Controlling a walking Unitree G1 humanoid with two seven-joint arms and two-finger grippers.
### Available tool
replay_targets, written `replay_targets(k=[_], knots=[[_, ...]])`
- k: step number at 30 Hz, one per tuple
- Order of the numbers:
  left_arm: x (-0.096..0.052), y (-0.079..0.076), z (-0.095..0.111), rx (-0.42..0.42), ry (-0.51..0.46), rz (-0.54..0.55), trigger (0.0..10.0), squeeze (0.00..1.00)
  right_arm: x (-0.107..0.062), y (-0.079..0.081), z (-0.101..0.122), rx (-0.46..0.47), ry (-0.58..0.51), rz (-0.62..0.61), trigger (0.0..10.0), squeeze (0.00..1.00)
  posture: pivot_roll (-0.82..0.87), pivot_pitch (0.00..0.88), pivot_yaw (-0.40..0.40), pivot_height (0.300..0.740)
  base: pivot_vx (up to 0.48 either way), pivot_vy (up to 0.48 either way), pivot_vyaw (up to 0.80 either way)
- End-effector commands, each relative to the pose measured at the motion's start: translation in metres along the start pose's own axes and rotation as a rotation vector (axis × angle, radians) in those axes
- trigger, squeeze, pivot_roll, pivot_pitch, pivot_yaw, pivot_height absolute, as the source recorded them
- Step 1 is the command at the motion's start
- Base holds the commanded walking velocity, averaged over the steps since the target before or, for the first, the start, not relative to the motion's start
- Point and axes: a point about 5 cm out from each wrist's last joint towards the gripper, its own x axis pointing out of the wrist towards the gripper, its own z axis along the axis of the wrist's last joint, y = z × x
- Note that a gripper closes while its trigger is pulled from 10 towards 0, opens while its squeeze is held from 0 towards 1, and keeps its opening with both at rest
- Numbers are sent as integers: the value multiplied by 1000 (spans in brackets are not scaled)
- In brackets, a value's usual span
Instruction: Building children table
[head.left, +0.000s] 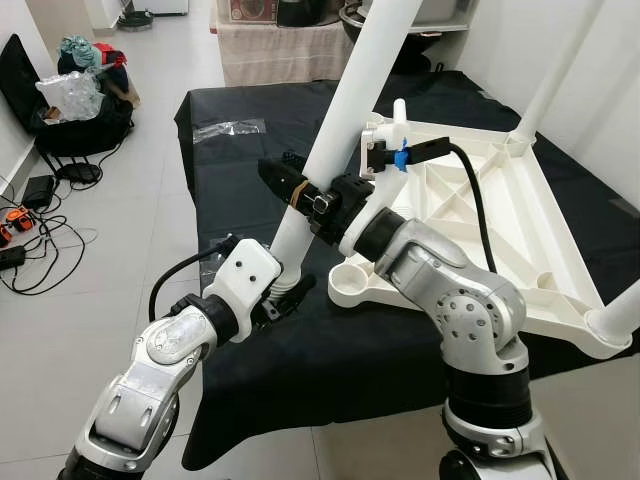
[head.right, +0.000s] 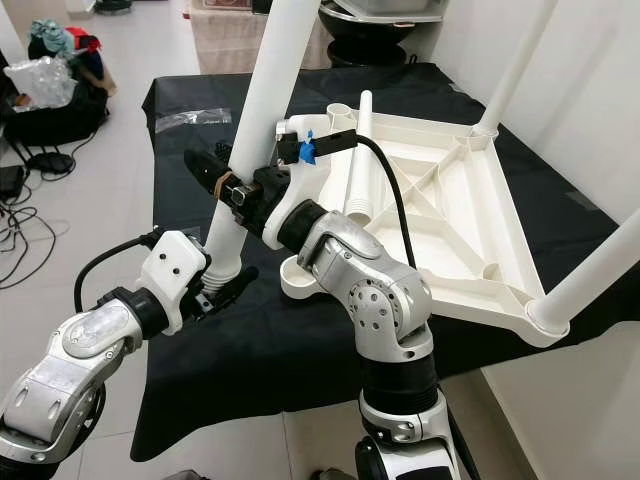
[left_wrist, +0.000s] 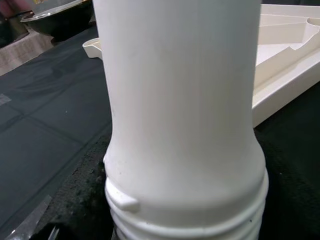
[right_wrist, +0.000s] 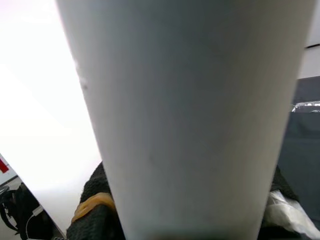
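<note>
A white tabletop lies upside down on a black-covered table. Two white legs stand in its right-hand corners. A third table leg leans steeply, held by both grippers. My right gripper is shut around its shaft higher up. My left gripper grips its threaded end, which sits just left of the empty corner socket, apart from it. A loose fourth leg lies on the tabletop's underside behind my right wrist. The shaft is very close in the right wrist view.
Bags and cables lie on the tiled floor at the left. A clear plastic wrapper rests on the black cloth at the far left. A cloth-covered counter stands behind. A white wall runs along the right.
</note>
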Motion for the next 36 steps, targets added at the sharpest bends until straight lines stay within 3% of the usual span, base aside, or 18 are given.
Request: replay_targets(k=[1, 7, 8, 12, 20, 21, 22, 27, 35, 36], knots=[[2, -16, 8, 50, -42, -112, 10000, 0, 5, 8, 5, -6, -16, 35, 0, 0, 11, 99, -40, 740, 0, 0, 0], [2, -13, 6, 35, -25, -98, 10000, 0, 5, 8, 5, -10, -19, 34, 0, 0, 11, 102, -40, 740, 0, 0, 0], [2, -11, 6, 27, -24, -85, 10000, 1000, 5, 8, 5, -14, -22, 34, 0, 0, 11, 102, -40, 740, 0, 0, 0], [2, -4, 6, 13, -19, -56, 10000, 1000, 6, 7, 10, -5, -41, 30, 0, 0, 14, 104, -42, 740, 0, 0, 0], [2, 11, 6, 83, 0, 1, 10000, 1000, 7, 4, 16, -21, -60, 19, 0, 0, 13, 103, -46, 740, 0, 0, 0], [1, 18, 5, 99, 10, 25, 10000, 0, 7, 1, 16, -28, -58, 5, 0, 0, 13, 103, -46, 740, 0, 0, 0], [-1, 28, 3, 127, 27, 67, 10000, 0, 6, -4, 15, -41, -55, -19, 0, 0, 12, 106, -46, 740, 0, 0, 0], [-5, 47, 4, 167, 38, 147, 10000, 0, 4, -16, 17, -80, -57, -85, 0, 0, 13, 105, -48, 740, 0, 0, 0], [-9, 56, 11, 162, 20, 185, 10000, 0, 2, -28, 17, -140, -47, -152, 0, 0, 17, 97, -50, 740, 0, 0, 0], [-10, 53, 14, 140, 5, 173, 10000, 0, 1, -37, 20, -181, -53, -207, 4275, 0, 21, 93, -53, 740, 0, 0, 0]])
